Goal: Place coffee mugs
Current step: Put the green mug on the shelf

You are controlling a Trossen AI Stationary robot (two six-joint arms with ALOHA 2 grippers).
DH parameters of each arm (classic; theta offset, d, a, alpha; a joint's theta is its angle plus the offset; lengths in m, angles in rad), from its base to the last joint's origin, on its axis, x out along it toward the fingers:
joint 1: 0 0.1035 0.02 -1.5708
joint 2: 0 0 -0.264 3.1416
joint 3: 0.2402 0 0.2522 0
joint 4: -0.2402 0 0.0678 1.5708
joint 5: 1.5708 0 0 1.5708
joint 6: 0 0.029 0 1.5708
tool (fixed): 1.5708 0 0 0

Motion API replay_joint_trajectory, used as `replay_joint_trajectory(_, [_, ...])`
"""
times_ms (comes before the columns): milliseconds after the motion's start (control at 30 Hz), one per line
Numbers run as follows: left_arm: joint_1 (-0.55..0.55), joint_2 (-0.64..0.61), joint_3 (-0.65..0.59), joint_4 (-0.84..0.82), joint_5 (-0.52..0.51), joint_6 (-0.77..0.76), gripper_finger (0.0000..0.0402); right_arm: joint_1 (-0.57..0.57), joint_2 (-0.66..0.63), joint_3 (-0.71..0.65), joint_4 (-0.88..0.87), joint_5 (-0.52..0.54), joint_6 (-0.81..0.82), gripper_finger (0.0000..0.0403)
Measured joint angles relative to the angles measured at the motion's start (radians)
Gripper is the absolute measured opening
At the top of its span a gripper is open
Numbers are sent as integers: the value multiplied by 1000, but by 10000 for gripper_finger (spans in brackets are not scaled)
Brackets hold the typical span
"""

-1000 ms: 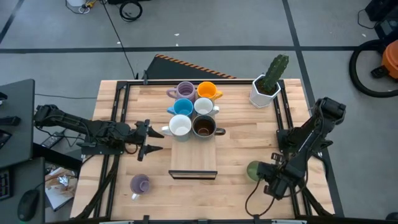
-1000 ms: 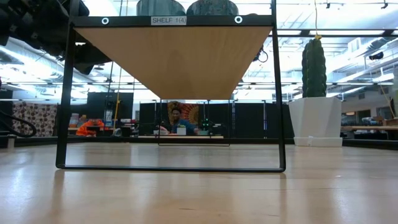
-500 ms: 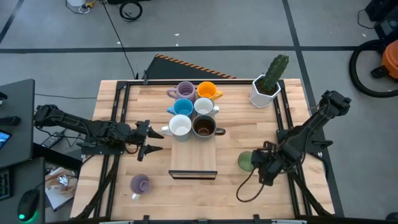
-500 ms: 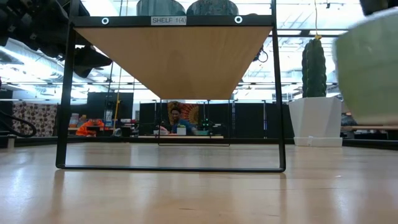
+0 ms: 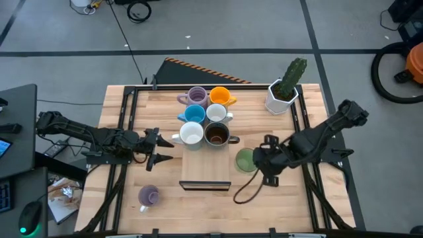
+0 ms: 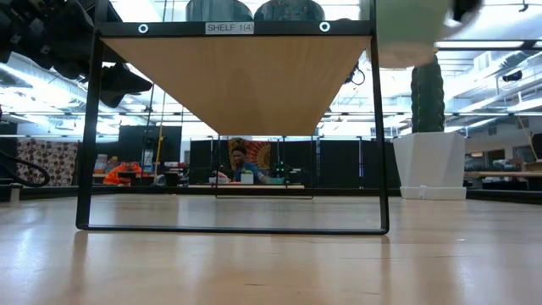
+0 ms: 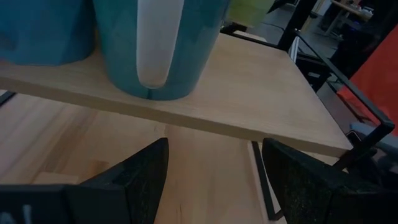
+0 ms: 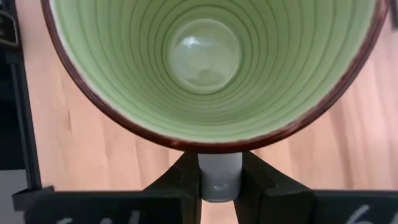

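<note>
Green mug (image 5: 245, 160) is held upright by its handle in the closed right end effector (image 5: 259, 160), raised beside the shelf (image 5: 205, 173) for placing; left end effector (image 5: 160, 149) is parked spread wide near the tabletop's left edge.

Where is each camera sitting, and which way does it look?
High: above the table, looking down; both arms show.
Low: at tabletop height, looking under the shelf; left arm at the top corner.
Left wrist: sees its fingers, shelf edge.
Right wrist: right pincer holding the green mug.
Shared: high view also shows the green mug.
</note>
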Motion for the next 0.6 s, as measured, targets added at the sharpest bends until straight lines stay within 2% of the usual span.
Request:
replay_joint_trajectory(300, [0,0,0,2,0,-12,265,-119,162,253,-20,-56,-173,61])
replay_joint_trajectory(600, [0,0,0,-4,0,-11,265,-190,301,355,-37,-149,-271,61])
